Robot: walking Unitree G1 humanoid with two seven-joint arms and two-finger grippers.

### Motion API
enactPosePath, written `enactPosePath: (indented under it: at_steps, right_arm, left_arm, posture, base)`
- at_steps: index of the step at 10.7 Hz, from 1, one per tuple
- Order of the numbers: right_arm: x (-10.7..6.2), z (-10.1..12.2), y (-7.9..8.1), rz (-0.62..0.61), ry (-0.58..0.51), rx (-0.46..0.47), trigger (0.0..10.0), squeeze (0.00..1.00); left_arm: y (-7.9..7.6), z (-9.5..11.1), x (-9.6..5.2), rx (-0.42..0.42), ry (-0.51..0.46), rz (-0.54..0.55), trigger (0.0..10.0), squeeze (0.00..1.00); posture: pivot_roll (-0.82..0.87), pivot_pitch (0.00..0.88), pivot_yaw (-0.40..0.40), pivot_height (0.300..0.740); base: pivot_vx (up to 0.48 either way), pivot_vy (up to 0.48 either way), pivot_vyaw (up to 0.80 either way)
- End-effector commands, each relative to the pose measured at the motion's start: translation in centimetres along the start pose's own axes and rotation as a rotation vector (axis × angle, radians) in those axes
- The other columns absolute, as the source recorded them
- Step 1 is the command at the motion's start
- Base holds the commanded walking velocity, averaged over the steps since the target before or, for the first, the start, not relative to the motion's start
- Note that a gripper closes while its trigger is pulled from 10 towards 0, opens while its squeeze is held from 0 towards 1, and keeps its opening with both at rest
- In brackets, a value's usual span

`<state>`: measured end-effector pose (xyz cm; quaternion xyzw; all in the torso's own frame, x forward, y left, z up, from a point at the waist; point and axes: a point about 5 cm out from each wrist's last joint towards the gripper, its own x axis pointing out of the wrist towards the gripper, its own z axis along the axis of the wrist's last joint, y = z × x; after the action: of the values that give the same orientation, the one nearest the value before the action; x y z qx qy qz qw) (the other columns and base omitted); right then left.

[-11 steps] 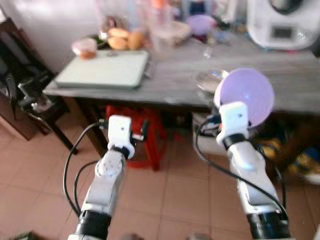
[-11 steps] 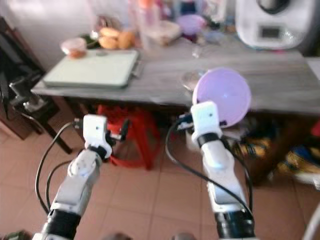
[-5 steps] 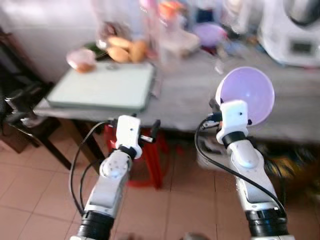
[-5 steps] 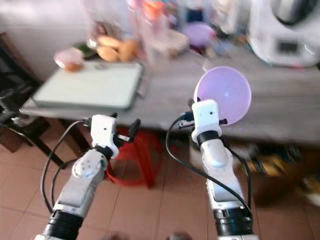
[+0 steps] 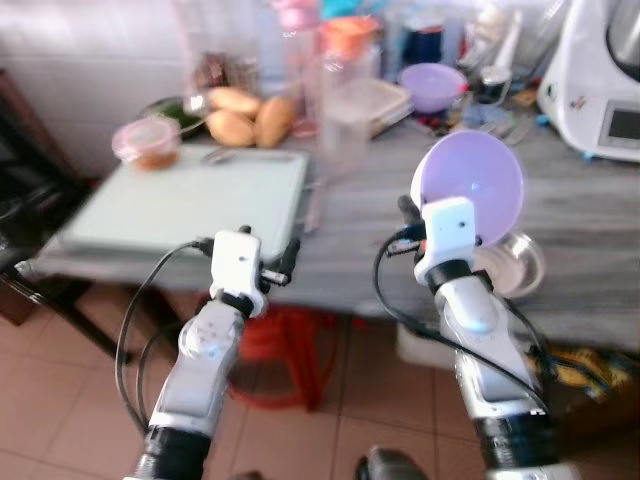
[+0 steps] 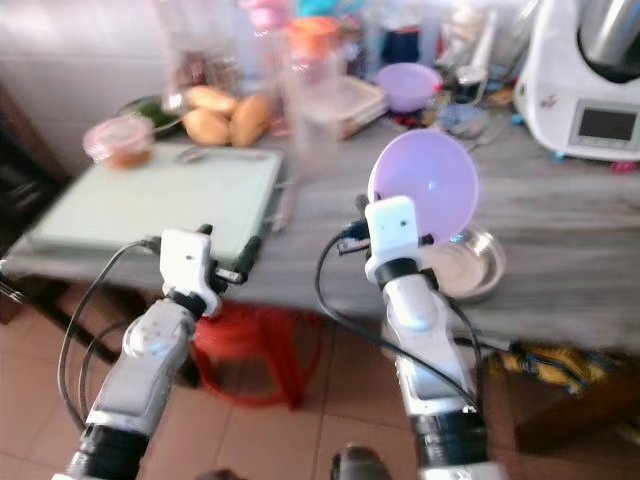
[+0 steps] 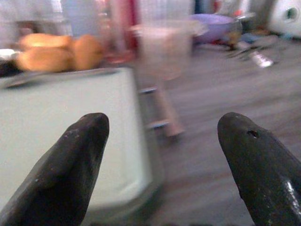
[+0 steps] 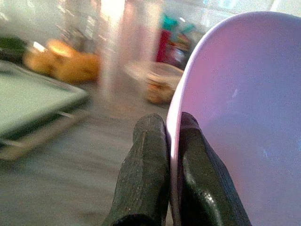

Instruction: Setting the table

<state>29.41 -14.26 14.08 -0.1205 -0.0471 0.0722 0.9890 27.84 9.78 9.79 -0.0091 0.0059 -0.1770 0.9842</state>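
A pale purple bowl [image 5: 472,192] is held on edge above the front of the grey wooden table [image 5: 370,225]. My right gripper [image 8: 172,126] is shut on its rim [image 8: 175,108], one finger on each side of the wall. A steel bowl [image 5: 517,266] sits on the table just below and to the right of it. My left gripper [image 7: 162,129] is open and holds nothing. It hovers at the table's front edge, beside the corner of a pale green board [image 5: 195,205].
At the back stand a clear jug [image 5: 345,120], mangoes [image 5: 245,110], a small tub [image 5: 147,140], a second purple bowl [image 5: 432,84] and a white appliance [image 5: 603,85]. A red stool [image 5: 290,345] is under the table.
The camera has come closer to the table, so the tabletop now lies under both arms. My right gripper still holds the purple bowl; my left gripper is still open.
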Motion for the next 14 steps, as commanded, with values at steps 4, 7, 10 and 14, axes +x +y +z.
enactPosePath:
  at_steps: [4,7,10,14]
  right_arm:
    - [0.9,-0.8,-0.9,-0.071,0.101,0.025,10.0,0.00]
    - [2.0,-0.3,-1.1,0.021,0.116,0.042,10.0,0.00]
    - [2.8,-1.1,-0.8,0.129,0.210,0.053,10.0,0.00]
    - [2.6,-1.9,-0.3,0.197,0.278,0.076,10.0,0.00]
  left_arm:
    - [1.4,0.0,-1.6,-0.007,0.023,0.001,10.0,0.00]
    - [1.1,-0.7,-3.4,0.027,0.080,-0.123,10.0,0.00]
    - [1.1,-0.7,-4.0,0.017,0.108,-0.141,10.0,0.00]
    - [0.6,-0.6,-4.4,-0.017,0.121,-0.198,10.0,0.00]
  posture:
    - [-0.04,0.000,0.044,0.740]
    - [-0.03,0.000,0.046,0.740]
    - [-0.02,0.000,0.035,0.740]
    - [-0.02,0.000,0.040,0.740]
  base:
    - [0.000,0.000,0.00]
    - [0.000,0.000,0.00]
    - [0.000,0.000,0.00]
    - [0.000,0.000,0.00]
